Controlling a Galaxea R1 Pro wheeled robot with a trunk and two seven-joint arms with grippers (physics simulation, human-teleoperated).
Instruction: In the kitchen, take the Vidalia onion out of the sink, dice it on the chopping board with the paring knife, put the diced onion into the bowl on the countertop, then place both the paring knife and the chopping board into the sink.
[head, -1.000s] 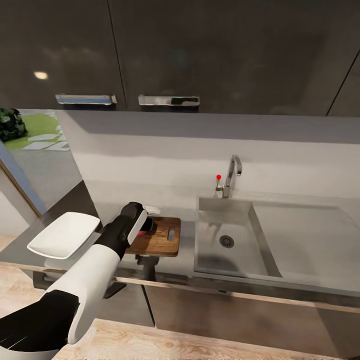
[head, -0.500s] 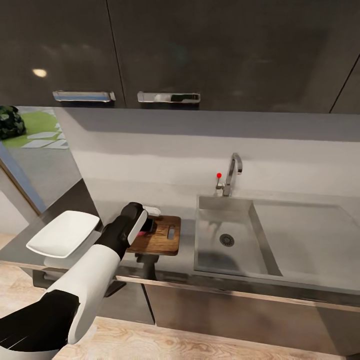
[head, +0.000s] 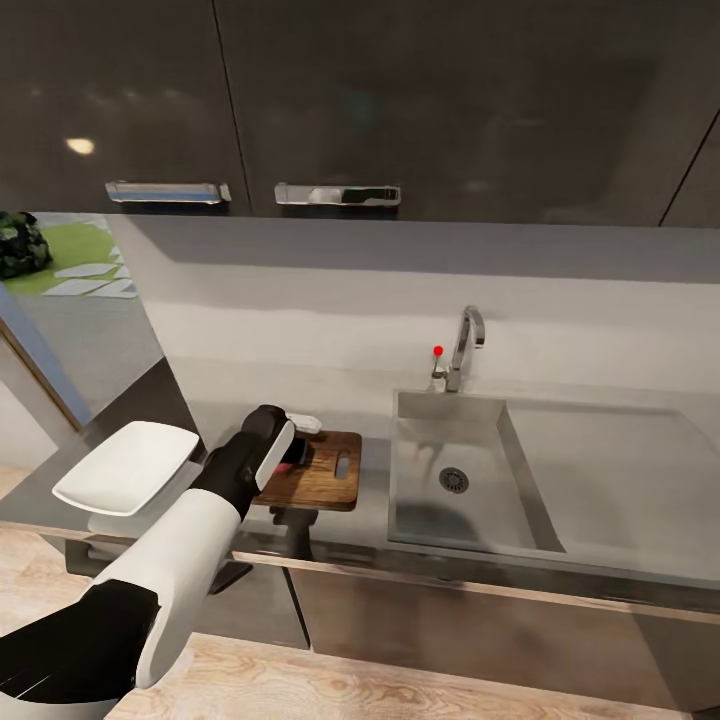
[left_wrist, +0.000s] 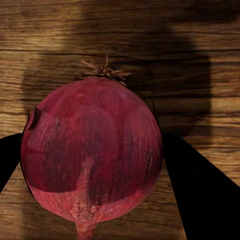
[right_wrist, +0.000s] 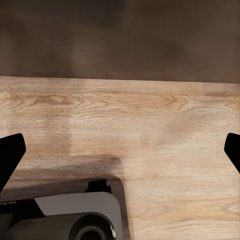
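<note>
Kitchen: steel sink (head: 470, 480), grey countertop (head: 370, 500), dark cabinets (head: 400, 100)

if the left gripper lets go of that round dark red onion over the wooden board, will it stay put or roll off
The round dark red onion is nearly spherical with smooth skin, so it would probably roll unless set down gently. The brown wooden chopping board looks flat and rimless, so nothing there would stop it. The left gripper touches only its curved sides, so it might also slip.
</note>
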